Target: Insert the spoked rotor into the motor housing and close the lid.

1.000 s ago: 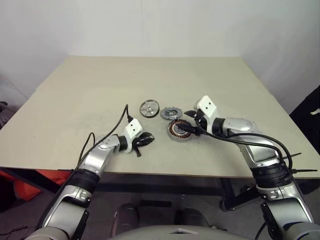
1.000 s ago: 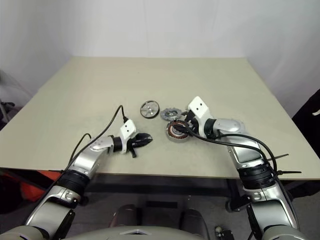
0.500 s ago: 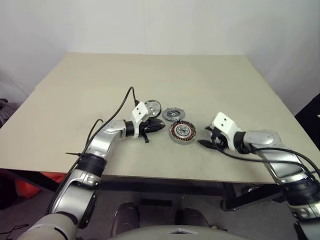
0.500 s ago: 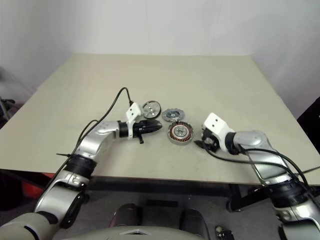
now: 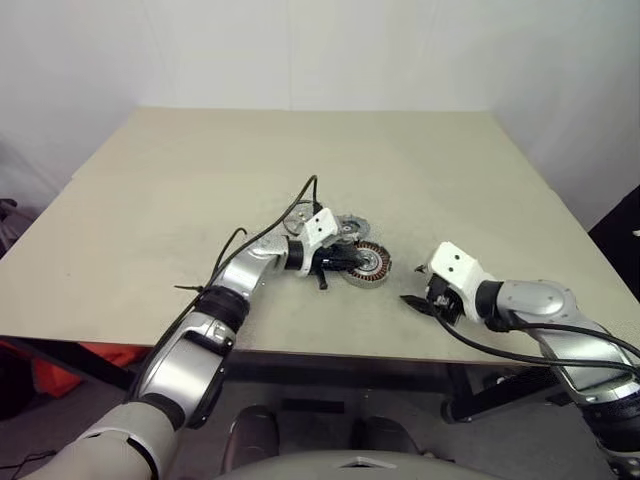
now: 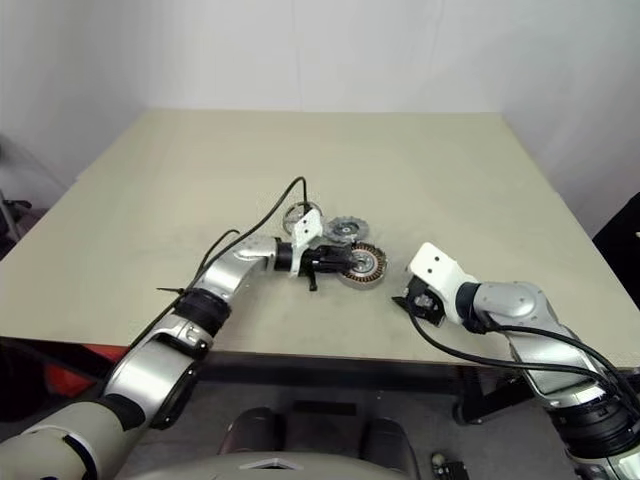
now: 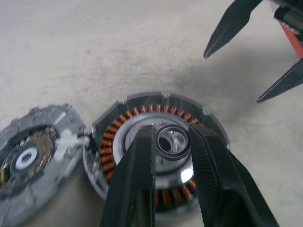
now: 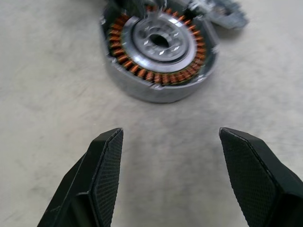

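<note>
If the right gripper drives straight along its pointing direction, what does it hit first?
Probably the bare beige table just ahead of its open fingers, since it points downward. Beyond that in the same line sits the round silver motor housing with copper windings; depth is hard to judge.

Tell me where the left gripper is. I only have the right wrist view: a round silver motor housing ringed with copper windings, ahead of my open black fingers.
Observer: The left gripper is over the centre of the motor housing, with what looks like a small black ring pinched between its fingers.
Operator: Where is the lid?
Observer: The dark-grey toothed lid lies flat right beside the housing, on its far side from the robot.
Operator: And the rotor?
Observer: The silver spoked rotor lies flat on the table to the left of the lid, partly behind the left arm's cable.
</note>
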